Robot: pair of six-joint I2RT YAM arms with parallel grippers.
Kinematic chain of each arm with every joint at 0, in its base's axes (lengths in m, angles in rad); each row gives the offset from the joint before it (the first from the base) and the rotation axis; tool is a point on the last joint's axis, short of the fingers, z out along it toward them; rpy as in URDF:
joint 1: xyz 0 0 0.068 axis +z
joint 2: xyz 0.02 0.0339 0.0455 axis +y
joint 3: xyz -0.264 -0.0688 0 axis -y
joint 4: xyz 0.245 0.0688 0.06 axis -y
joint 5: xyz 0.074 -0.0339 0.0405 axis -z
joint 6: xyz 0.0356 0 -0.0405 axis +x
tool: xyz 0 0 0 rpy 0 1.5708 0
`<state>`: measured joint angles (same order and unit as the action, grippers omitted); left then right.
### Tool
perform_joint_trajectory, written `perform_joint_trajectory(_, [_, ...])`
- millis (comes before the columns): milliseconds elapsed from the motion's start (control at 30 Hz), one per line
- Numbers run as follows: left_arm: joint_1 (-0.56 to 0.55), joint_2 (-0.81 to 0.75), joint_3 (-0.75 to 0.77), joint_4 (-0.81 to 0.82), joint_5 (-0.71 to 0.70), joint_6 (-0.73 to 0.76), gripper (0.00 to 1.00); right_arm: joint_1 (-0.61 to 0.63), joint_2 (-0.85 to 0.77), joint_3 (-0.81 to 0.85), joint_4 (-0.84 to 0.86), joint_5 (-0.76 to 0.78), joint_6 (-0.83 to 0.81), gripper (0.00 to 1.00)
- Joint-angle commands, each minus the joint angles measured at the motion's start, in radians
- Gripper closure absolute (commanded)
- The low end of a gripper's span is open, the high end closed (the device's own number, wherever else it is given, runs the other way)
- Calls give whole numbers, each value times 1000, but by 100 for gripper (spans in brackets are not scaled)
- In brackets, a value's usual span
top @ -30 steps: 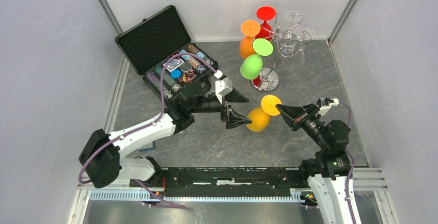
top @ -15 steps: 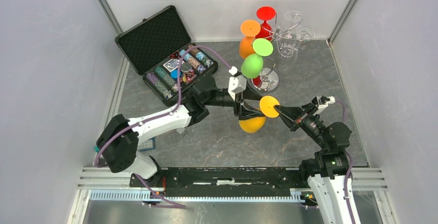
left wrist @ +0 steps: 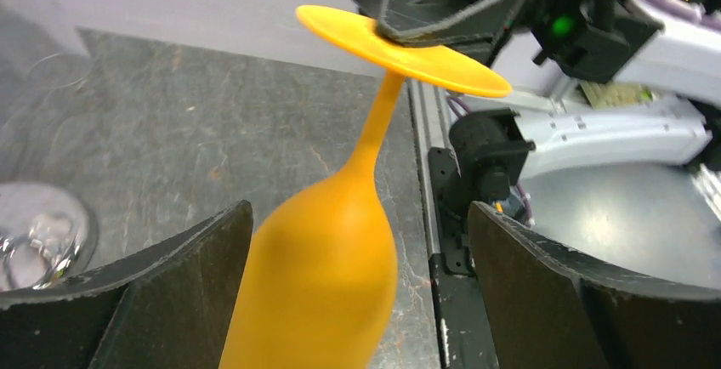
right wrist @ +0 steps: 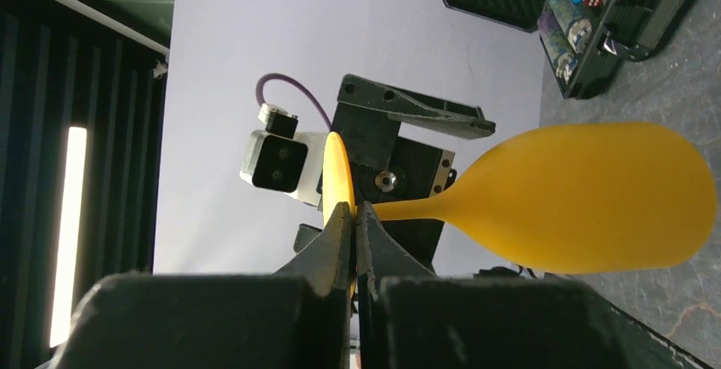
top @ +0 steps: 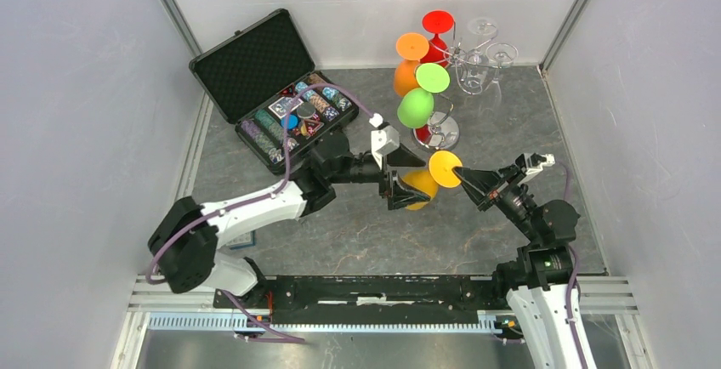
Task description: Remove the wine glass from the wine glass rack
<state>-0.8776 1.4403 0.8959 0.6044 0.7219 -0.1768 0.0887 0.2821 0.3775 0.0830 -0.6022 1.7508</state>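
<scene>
A yellow-orange wine glass [top: 418, 185] hangs in the air above the table, off the rack. My right gripper [top: 463, 176] is shut on the rim of its round foot [right wrist: 337, 173], with the bowl [right wrist: 587, 197] pointing away from it. My left gripper [top: 407, 178] is open and its two fingers straddle the bowl [left wrist: 319, 275], with a gap on the right side. The wine glass rack [top: 439, 131] stands at the back with its chrome base and curled arms. It carries orange [top: 409, 63], green [top: 416, 107], red [top: 437, 27] and clear [top: 476, 70] glasses.
An open black case of poker chips [top: 285, 101] lies at the back left, close behind the left arm. Grey walls enclose the table on three sides. The arms' black mounting rail [top: 383, 288] runs along the near edge.
My left arm has swung right and its open jaws now sit around the bowl. The right gripper has kept its hold on the foot and shifted only slightly.
</scene>
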Motion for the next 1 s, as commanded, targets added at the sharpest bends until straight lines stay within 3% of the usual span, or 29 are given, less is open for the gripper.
perform_joint_trajectory(0, [10, -141, 6, -136, -252, -136, 0, -3, 29, 3, 120, 66, 11, 100])
perform_joint_trajectory(100, [27, -215, 0, -207, -406, -237, 0, -3, 54, 5, 166, 90, 18, 100])
perform_joint_trajectory(200, [69, -280, -22, -248, -538, -438, 0, -3, 69, 12, 241, 122, 49, 100])
perform_joint_trajectory(300, [132, -311, -30, -310, -533, -715, 0, -3, 75, 40, 292, 157, 62, 100])
perform_joint_trajectory(367, [165, -301, -38, -296, -453, -865, 0, -3, 69, 57, 301, 186, 62, 100])
perform_joint_trajectory(567, [187, -185, -55, -67, -232, -1153, 5, -3, 55, 67, 388, 252, 91, 100])
perform_joint_trajectory(767, [159, -119, -70, 149, -152, -1332, 17, -3, 69, 66, 476, 264, 124, 100])
perform_joint_trajectory(967, [144, -41, -81, 457, -129, -1539, 28, -3, 60, 60, 457, 268, 130, 100])
